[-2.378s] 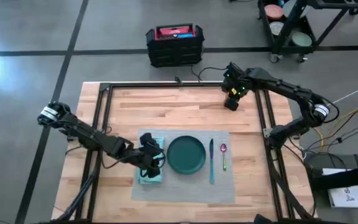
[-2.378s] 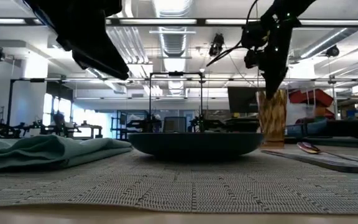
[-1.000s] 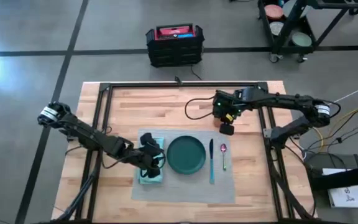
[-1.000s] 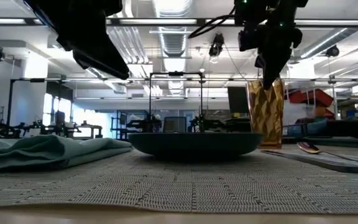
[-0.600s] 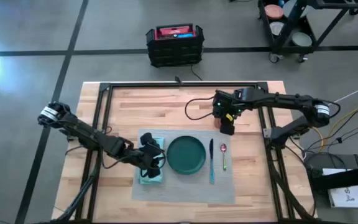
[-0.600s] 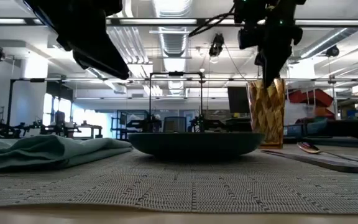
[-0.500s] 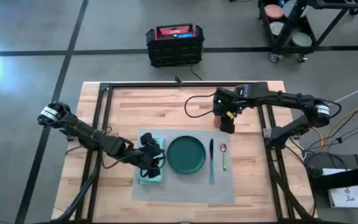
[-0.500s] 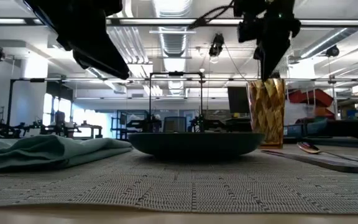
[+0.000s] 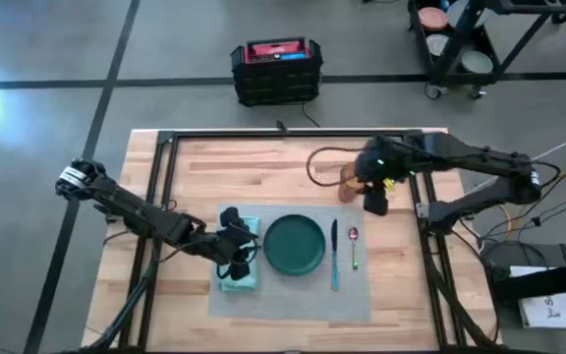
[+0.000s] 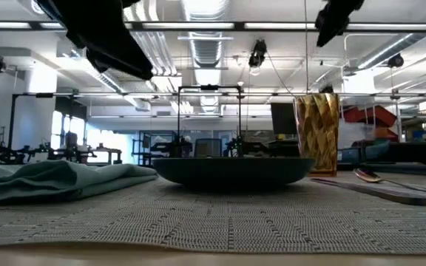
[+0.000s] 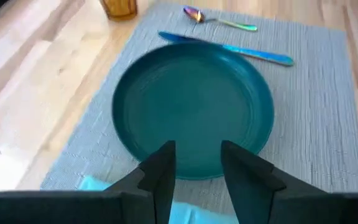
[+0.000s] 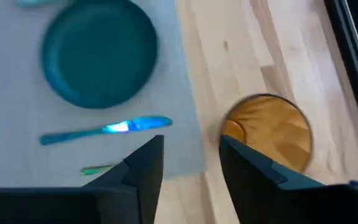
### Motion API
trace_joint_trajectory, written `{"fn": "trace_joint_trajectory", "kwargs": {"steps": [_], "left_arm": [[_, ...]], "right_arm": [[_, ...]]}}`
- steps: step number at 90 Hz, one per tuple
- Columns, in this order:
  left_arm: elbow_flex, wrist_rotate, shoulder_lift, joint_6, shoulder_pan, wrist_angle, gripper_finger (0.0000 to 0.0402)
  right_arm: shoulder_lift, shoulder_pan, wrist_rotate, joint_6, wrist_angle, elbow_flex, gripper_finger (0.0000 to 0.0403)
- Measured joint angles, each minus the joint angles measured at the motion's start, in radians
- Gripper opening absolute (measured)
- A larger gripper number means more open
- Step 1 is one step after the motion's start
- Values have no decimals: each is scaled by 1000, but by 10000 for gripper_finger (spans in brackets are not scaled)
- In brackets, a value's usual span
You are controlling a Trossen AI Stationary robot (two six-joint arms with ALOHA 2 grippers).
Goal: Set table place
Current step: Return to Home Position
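"Starting at the left of the table (image 9: 214, 165): left gripper (image 9: 241, 247) low over the teal napkin (image 9: 232, 283), fingers (image 11: 163, 171) spread, nothing between them. And the placemat?"

"Flat on the planks, toward the near side, about midway across. Grey placemat (image 9: 293, 295) under napkin, green plate (image 9: 295, 245), blue knife (image 9: 334, 258) and spoon (image 9: 354, 246), in that order."

"Easy to shift?"

"Probably thin, light and floppy; rough weave, so hardly slippery. Best pinched at a bare corner or along the near edge, then slid flat. Loaded as now, likely to sag and spill the cutlery if lifted."

"Further right?"

"Brown cup (image 9: 348, 187) upright on bare wood, just beyond the mat's far right corner. Then right gripper (image 9: 374, 202) just beside it, raised clear, fingers (image 12: 145, 165) parted, empty. Looks laid out; by my guess only parking both arms left."
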Motion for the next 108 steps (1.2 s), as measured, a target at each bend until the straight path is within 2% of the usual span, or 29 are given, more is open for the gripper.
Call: {"fn": "trace_joint_trajectory", "kwargs": {"steps": [25,49,58,72,83,91,108], "left_arm": [[-52,-5,-143,112,32,-6,114],[-263,-6,-334,139,65,144,113],[-322,-12,-405,146,78,183,113],[-347,-137,-480,147,80,176,113],[-357,-149,-515,80,80,183,113],[-373,-128,-527,119,80,195,113],[-440,-126,-574,150,81,238,113]], "right_arm": [[-253,147,0,103,417,-422,77],[-462,161,0,115,707,-719,7],[-517,161,0,109,759,-772,4],[-579,161,0,162,737,-815,8],[-588,165,1,268,774,-834,8],[-596,166,4,256,830,-852,9],[-622,167,0,126,861,-862,9]]}}
